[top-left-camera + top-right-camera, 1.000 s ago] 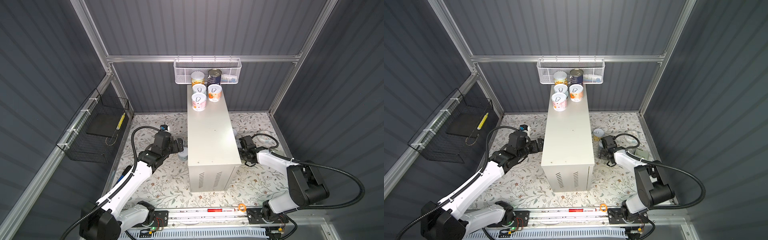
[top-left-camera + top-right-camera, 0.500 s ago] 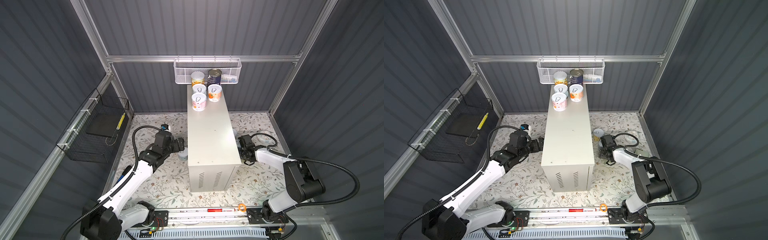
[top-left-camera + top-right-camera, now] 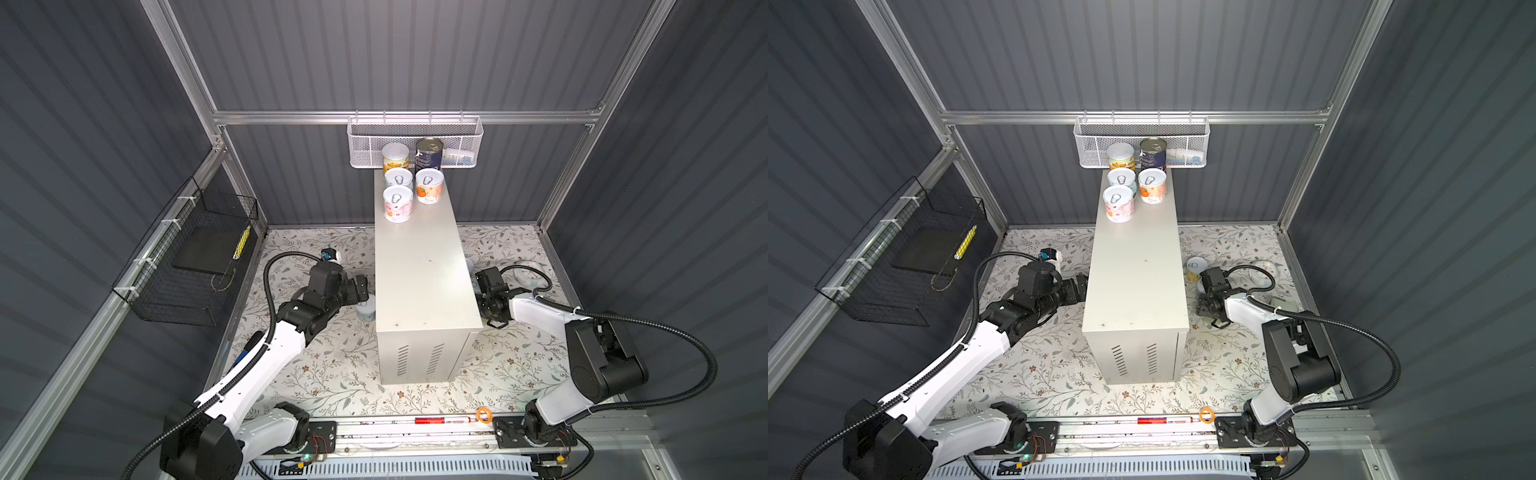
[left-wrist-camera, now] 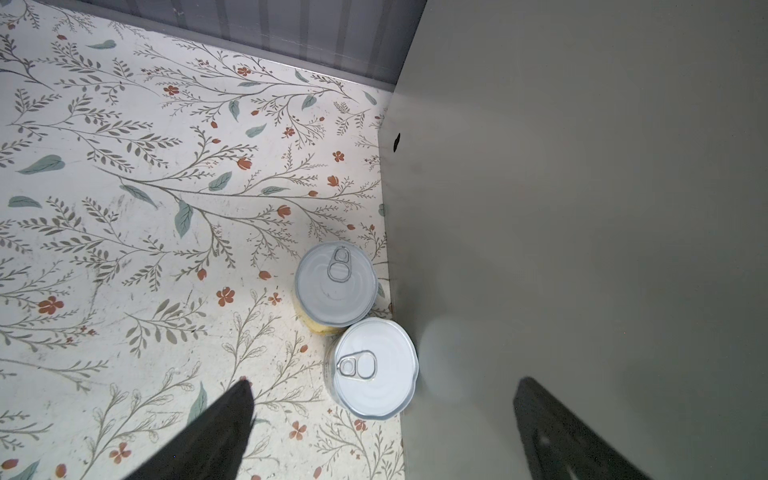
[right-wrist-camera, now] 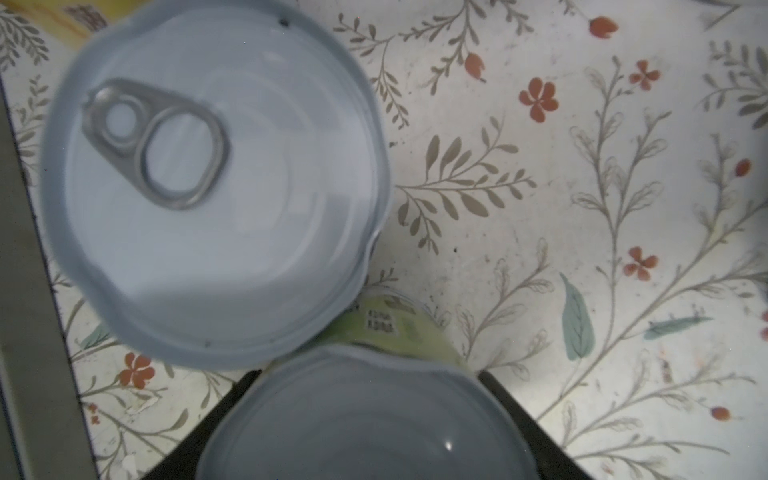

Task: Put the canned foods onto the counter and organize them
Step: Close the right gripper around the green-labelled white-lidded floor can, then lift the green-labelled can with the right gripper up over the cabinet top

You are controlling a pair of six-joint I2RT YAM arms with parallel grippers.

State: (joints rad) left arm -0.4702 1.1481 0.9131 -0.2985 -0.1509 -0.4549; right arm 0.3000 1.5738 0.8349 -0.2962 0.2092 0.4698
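Hovering over the floral floor (image 4: 124, 208), the left gripper (image 3: 360, 291) stands spread above two upright cans (image 4: 374, 370) set just beside the left wall of the counter (image 3: 424, 266). The nearer can lies ahead, between its fingers. Five cans (image 3: 398, 203) occupy the counter's far end. The right gripper (image 5: 365, 386) brackets an upright green-labelled can (image 5: 365, 432) near the right wall; firm contact cannot be told.
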